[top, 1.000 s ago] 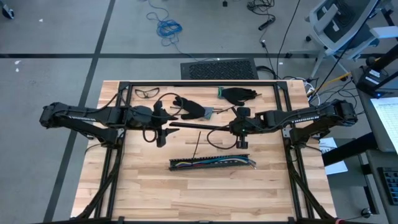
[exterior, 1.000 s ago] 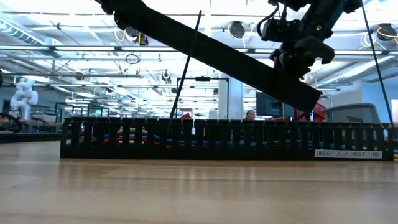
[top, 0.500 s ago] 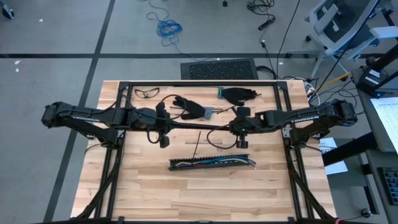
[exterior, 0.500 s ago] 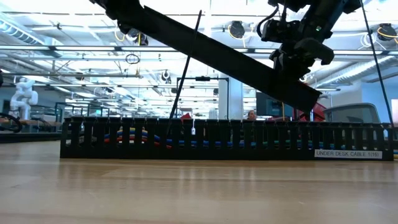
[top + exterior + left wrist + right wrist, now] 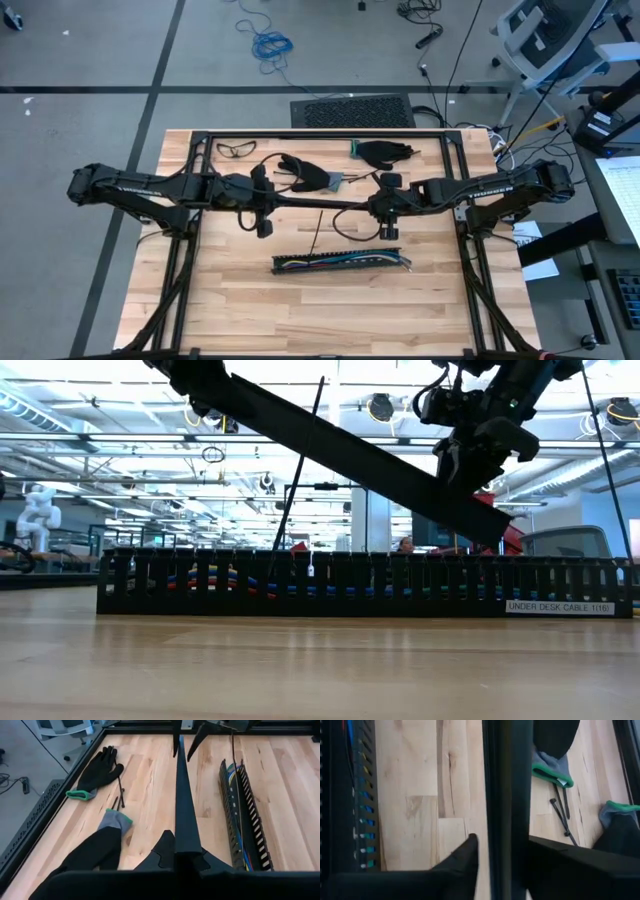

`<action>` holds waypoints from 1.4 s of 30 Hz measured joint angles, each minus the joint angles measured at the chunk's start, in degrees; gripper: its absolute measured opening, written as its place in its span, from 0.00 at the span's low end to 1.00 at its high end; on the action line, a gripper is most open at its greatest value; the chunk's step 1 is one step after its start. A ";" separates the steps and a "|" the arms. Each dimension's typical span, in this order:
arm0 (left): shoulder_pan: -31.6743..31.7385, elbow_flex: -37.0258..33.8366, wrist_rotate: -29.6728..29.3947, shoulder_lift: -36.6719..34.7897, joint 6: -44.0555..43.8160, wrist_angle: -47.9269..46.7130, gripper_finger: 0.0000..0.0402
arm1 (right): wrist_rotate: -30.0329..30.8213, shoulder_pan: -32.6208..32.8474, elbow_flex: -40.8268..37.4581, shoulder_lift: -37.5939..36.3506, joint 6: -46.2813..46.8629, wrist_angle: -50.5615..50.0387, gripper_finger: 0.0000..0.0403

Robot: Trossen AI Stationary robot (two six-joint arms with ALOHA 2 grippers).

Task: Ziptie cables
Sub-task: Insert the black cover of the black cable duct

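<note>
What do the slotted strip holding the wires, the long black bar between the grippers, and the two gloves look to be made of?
Slotted strip: probably rigid matte black plastic, given its evenly moulded comb-like fingers. Long black bar: likely the same matte plastic, straight and thin-walled; metal cannot be ruled out. Gloves: knit fabric with green-edged cuffs and what seems a dark rubbery coating. Table: light varnished wood, with visible grain and joined planks.

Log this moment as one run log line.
left pincer: shut on black strip | right pincer: open around strip | cables: in slotted tray
</note>
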 joint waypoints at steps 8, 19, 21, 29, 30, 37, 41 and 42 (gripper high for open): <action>0.04 -0.01 -7.61 0.00 10.02 -6.04 0.00 | -0.13 1.76 3.41 0.00 2.91 -0.33 0.52; -1.91 -0.07 -13.10 3.80 37.95 -12.21 0.00 | 0.17 1.43 17.26 -0.28 5.77 -2.68 0.52; -3.49 0.00 -10.05 5.14 39.43 -12.00 0.00 | -0.72 0.46 17.57 -0.26 9.48 -3.57 0.52; -10.12 0.11 -8.53 10.45 47.67 -11.90 0.00 | -17.58 -3.32 14.56 2.94 18.54 -8.18 0.52; -10.48 0.13 -8.52 11.13 48.70 -11.90 0.00 | -17.61 -3.65 14.20 3.92 18.63 -7.67 0.52; -10.58 0.11 -8.52 14.87 51.04 -7.94 0.00 | -17.35 -4.22 13.75 13.47 10.19 6.81 0.52; -10.55 0.08 -9.20 15.39 51.10 -6.69 0.00 | -14.96 -4.34 14.52 17.29 8.69 12.67 0.52; -10.56 0.07 -9.24 15.41 51.08 -6.69 0.00 | -14.99 -4.71 15.26 17.90 9.10 12.26 0.52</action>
